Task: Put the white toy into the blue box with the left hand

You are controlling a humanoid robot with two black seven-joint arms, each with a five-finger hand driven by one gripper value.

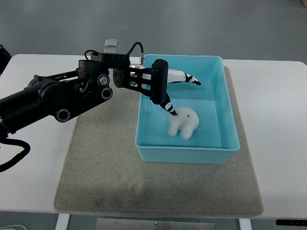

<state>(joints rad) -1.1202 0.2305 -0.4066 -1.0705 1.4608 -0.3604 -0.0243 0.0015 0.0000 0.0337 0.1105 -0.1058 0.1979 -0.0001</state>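
Two fingers point(170, 108) of left hand point(165, 88) spread wide, one touching white toy point(183, 124) in blue box point(184, 154).

My left arm reaches in from the left edge, black and bent at the wrist. My left hand point(165, 86) spreads its fingers point(184, 77) apart, holding nothing.

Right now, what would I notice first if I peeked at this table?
Probably the bright blue box on a grey mat, with a white toy lying inside it. Next, the big black left arm reaching from the left, its robot hand open over the box with one fingertip just above the toy.
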